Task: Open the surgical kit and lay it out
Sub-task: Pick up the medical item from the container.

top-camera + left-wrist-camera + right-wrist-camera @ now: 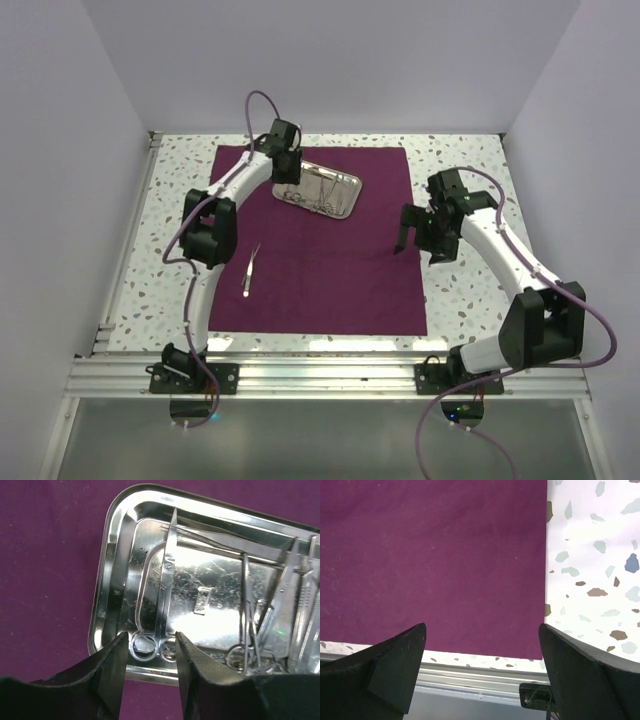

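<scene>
The dark purple cloth (330, 270) lies unfolded and flat on the table. The steel tray (355, 190) rests on its far part and holds several instruments. A pair of tweezers (249, 271) lies on the cloth at the left. My left gripper (287, 187) is open over the tray's left end. In the left wrist view its fingers (151, 647) straddle the ring handles of a pair of scissors (167, 575) inside the tray (107, 555). More forceps (280, 625) lie at the tray's right. My right gripper (405, 237) is open wide and empty above the cloth's right side (430, 555).
The terrazzo tabletop (595, 555) shows around the cloth. An aluminium rail (320, 375) runs along the near edge and another along the left side. White walls enclose the back and sides.
</scene>
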{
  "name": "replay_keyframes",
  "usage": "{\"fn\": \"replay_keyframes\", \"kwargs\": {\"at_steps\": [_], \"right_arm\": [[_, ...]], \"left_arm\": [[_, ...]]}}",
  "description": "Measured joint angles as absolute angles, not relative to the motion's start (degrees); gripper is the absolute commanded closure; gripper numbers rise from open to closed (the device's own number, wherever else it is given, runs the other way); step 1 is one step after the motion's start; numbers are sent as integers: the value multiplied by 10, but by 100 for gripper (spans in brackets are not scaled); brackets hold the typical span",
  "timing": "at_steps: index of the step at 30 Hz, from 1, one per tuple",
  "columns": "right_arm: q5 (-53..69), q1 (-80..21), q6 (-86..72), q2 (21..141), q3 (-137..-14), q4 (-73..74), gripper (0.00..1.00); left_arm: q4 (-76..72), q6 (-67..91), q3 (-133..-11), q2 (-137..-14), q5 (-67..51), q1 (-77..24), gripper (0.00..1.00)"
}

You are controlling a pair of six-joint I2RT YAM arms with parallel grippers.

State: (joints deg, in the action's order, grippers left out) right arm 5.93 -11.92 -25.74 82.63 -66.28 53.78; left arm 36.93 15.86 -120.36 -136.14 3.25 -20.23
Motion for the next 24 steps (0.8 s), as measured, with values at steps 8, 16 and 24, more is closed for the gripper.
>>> {"fn": "replay_keyframes", "kwargs": {"at_steps": [8, 16, 24], "right_arm": [[53, -119, -256, 805, -663, 562, 2], [45, -119, -259, 805, -662, 567, 2], [38, -119, -259, 805, -662, 568, 2]], "left_arm": [[355, 133, -1214, -1404, 59, -204, 56], [340, 121, -1230, -1419, 62, -206, 54], [325, 117, -1269, -1447, 47, -208, 53]]}}
